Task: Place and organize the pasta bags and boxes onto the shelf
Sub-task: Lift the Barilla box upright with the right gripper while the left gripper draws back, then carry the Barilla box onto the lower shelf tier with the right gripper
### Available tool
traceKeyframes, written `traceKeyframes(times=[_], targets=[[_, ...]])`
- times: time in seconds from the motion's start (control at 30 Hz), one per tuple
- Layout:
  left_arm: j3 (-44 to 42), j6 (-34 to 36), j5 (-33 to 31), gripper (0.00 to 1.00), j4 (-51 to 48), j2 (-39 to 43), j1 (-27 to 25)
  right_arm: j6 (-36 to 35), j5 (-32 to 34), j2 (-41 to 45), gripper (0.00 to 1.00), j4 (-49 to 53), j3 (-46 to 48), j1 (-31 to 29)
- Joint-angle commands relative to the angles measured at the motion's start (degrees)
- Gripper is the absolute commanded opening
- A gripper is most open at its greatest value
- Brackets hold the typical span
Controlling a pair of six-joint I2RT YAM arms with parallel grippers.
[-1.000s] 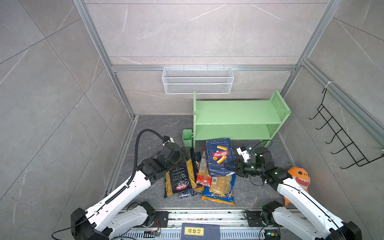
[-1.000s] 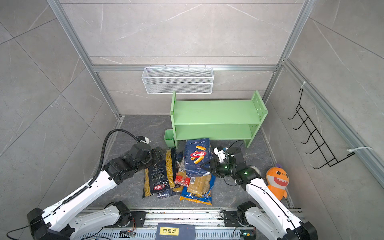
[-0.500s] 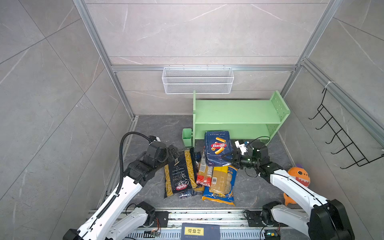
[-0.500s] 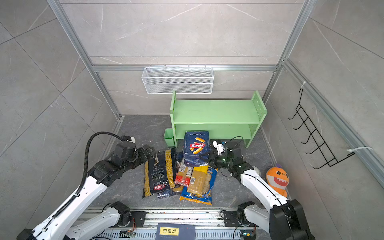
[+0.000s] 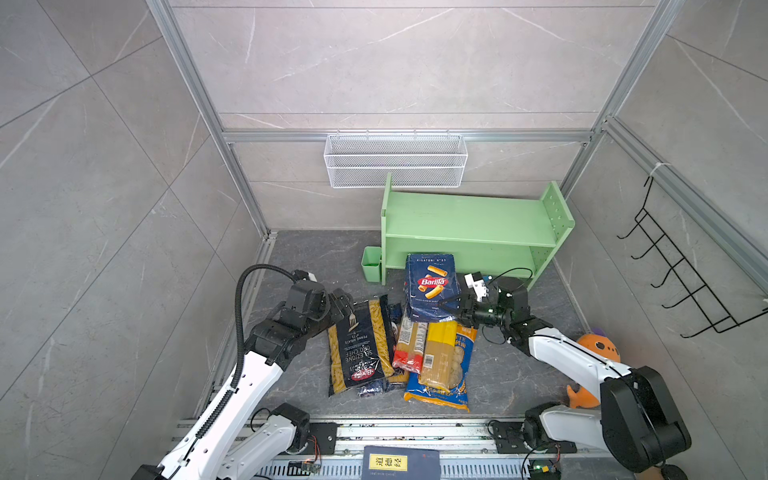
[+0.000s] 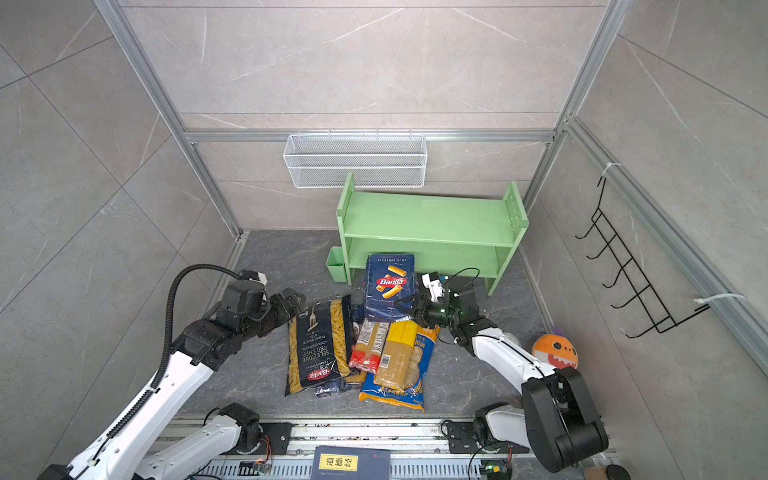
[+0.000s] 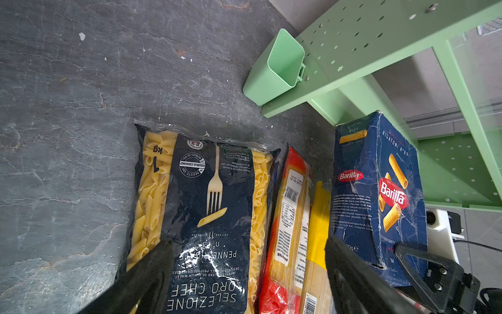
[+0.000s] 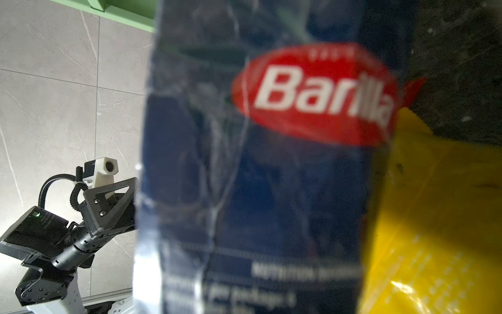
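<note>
Right pincer [image 5: 445, 308] clamps box [image 5: 430, 286], now tipped up nearer shelf [image 5: 469, 220] (lower tier likely); left pincer [image 5: 347, 305] backed off, wide.

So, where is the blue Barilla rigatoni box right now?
In both top views the rigatoni box stands mid-scene, just before the green shelf, its lower right edge gripped by the right end effector.

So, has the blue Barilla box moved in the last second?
Yes. The Barilla box, gripped by the right gripper, has shifted toward the green shelf; its top edge now overlaps the shelf's lower tier.
</note>
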State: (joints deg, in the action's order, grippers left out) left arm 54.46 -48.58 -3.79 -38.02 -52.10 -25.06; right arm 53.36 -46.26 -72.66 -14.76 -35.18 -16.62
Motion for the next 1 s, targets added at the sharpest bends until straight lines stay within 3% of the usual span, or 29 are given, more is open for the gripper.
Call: traceKeyframes(times=[0.0, 0.73, 0.97], targets=[[0.07, 1.82, 1.46, 0.89, 2.19, 0.77, 0.53, -1.71, -0.06, 4.86, 0.39, -4.58, -3.62, 0.54], [4.38, 3.87, 6.12, 0.89, 8.30, -8.47, 3.16, 0.28, -0.72, 3.76, 0.39, -8.37, -5.89, 0.54], [5.33, 4.38, 8.75, 0.89, 9.81, -10.61, 5.22, 0.89, 0.14, -1.28, 0.39, -13.18, -8.00, 0.59]])
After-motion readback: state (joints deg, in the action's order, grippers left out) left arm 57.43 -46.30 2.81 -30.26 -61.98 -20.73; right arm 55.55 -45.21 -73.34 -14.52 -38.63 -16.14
